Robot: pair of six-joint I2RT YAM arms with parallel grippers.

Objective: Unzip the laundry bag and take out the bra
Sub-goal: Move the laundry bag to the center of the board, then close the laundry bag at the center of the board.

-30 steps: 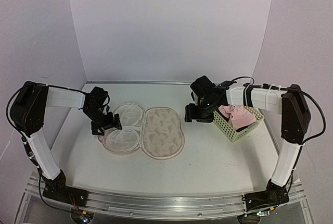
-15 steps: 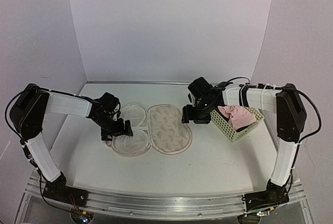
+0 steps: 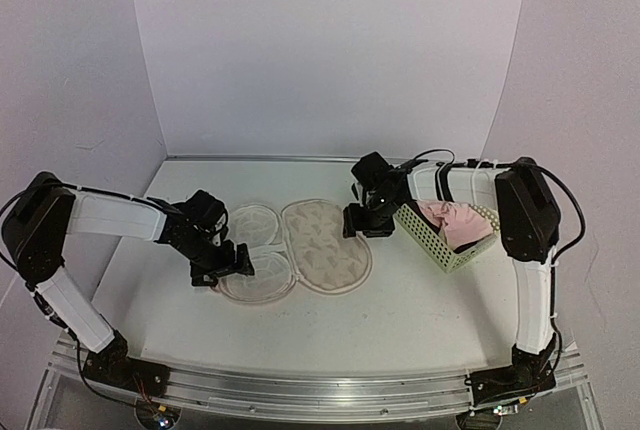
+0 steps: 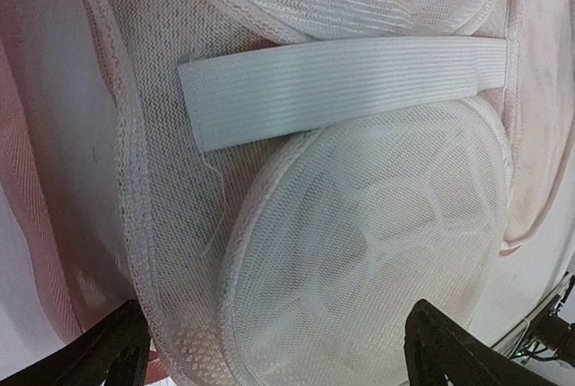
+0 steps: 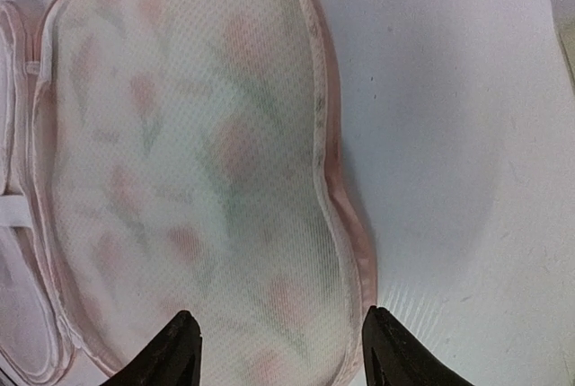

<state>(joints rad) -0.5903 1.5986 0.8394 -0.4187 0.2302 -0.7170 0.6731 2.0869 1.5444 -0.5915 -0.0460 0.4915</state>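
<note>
The laundry bag (image 3: 325, 245) lies unzipped and spread flat on the table. Its printed half is on the right and also shows in the right wrist view (image 5: 198, 179). Its pale lined half (image 3: 255, 255) on the left holds two white mesh cups (image 4: 368, 251) crossed by a white elastic strap (image 4: 341, 81). My left gripper (image 3: 225, 262) is open, its jaws wide over the near cup's edge (image 4: 278, 350). My right gripper (image 3: 362, 222) is open over the printed half's right rim (image 5: 283, 350). The pink bra (image 3: 455, 220) lies in the basket.
A pale green slatted plastic basket (image 3: 425, 240) stands tilted at the right, just beyond my right gripper. White walls enclose the table at the back and both sides. A metal rail runs along the near edge.
My left gripper has moved right and nearer along the bag's pale half, and the bag has shifted slightly right. My right gripper has moved left over the printed half.
</note>
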